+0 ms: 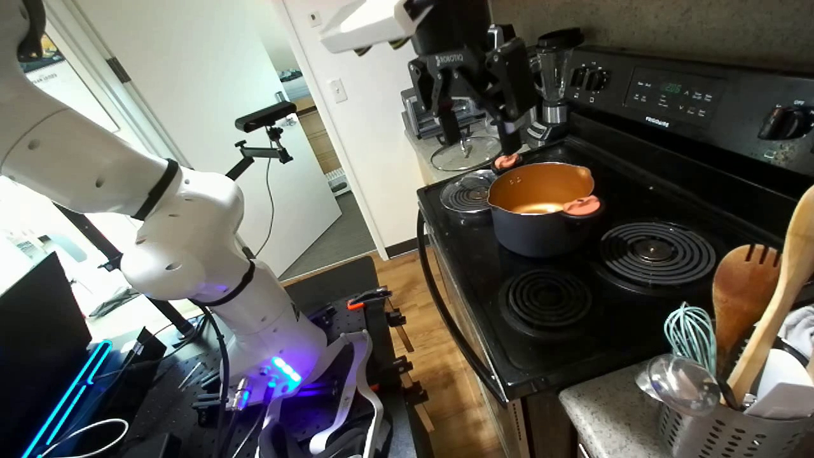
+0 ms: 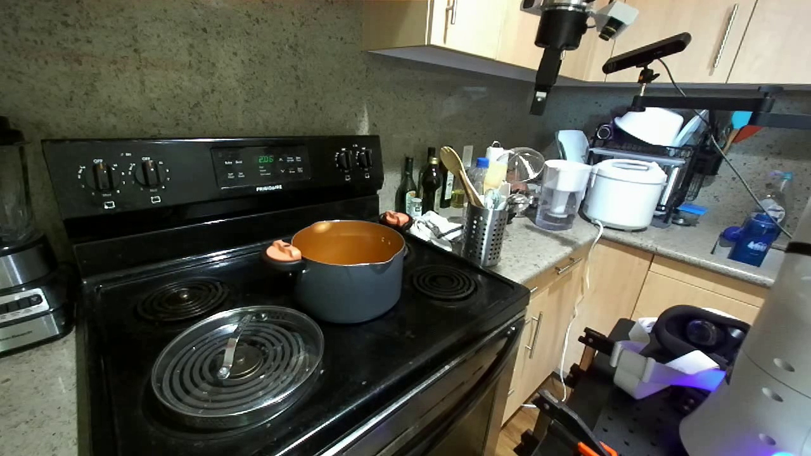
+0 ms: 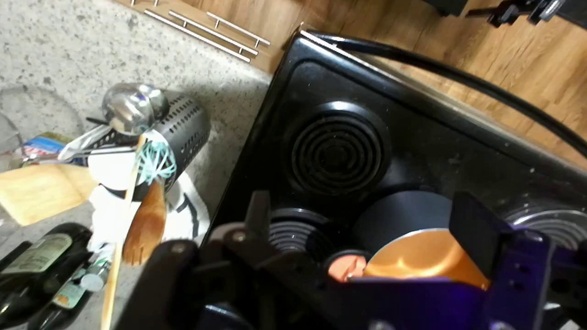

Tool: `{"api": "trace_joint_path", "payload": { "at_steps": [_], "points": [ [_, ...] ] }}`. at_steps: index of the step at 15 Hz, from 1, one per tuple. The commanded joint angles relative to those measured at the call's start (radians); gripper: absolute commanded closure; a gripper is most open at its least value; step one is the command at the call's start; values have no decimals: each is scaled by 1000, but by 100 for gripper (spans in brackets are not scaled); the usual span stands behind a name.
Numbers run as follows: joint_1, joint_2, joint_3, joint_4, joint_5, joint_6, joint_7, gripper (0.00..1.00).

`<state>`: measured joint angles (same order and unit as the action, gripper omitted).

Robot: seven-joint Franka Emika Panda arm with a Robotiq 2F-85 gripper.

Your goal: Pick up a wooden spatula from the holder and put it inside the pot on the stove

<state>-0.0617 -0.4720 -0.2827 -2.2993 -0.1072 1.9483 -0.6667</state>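
While my gripper [image 1: 481, 141] hangs fingers-spread and empty, the wooden spatula [image 3: 43, 191] sits blade-up in the holder [image 3: 190, 133] by the counter [image 3: 69, 57] edge nearest the stove [image 3: 426, 133], probably light, stiff, kinda slick, so I'd pinch just under the blade.

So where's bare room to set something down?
Bare: the front burner between pot and holder, and counter between holder and drawer handles. Crowded: where a glass lid lies on the stove; behind the holder, among bottles and cloth.
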Motion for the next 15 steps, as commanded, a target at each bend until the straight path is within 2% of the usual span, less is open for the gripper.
{"api": "trace_joint_path", "payload": {
  "at_steps": [1, 6, 8, 9, 11, 15],
  "points": [
    [-14, -47, -20, -42, 63, 168, 19, 0],
    [-27, -20, -39, -95, 116, 496, 97, 0],
    [-33, -2, -37, -119, 102, 593, 146, 0],
    [-17, -13, -47, -91, 94, 516, 110, 0],
    [-19, -2, -48, -107, 93, 562, 129, 0],
    [-21, 1, -48, -108, 93, 564, 130, 0]
  ]
}}
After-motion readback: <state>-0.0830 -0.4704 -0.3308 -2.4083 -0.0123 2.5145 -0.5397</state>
